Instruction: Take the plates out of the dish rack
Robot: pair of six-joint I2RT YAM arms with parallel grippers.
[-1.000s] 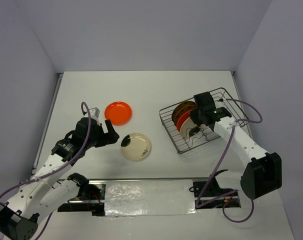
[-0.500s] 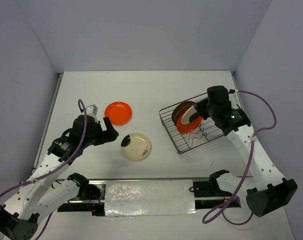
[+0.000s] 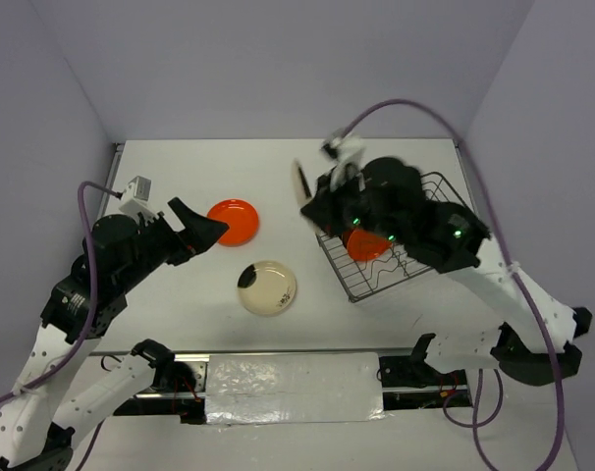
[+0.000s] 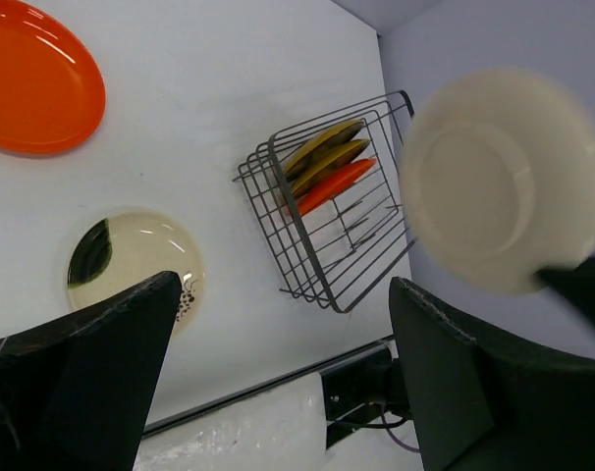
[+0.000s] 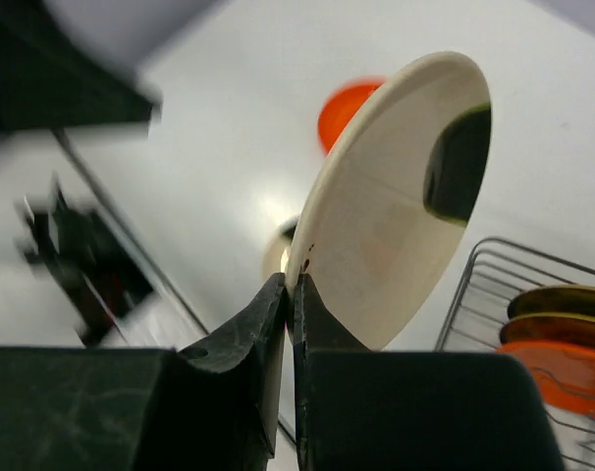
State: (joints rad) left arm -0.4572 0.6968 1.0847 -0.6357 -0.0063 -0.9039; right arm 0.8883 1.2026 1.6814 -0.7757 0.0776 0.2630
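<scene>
table [image 3: 278, 177]: white, matte | walls [image 3: 278, 59]: pale lilac | near table edge: crinkled silver sheet [image 3: 293, 388]

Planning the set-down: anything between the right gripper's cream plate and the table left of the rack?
Nothing visible blocks the held cream plate: bare table beside the dish rack; orange plate and second cream plate lie farther left.

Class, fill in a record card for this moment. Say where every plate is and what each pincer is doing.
Held plate: cream plate with a dark patch, in the air, gripped at its rim
Right pincer: shut on the cream plate
Left pincer: open, empty, raised above the table
Dish rack: holds two brown-and-yellow plates and one orange-red plate, all on edge
On the table: flat orange plate and flat cream dish with a dark patch, apart from each other
</scene>
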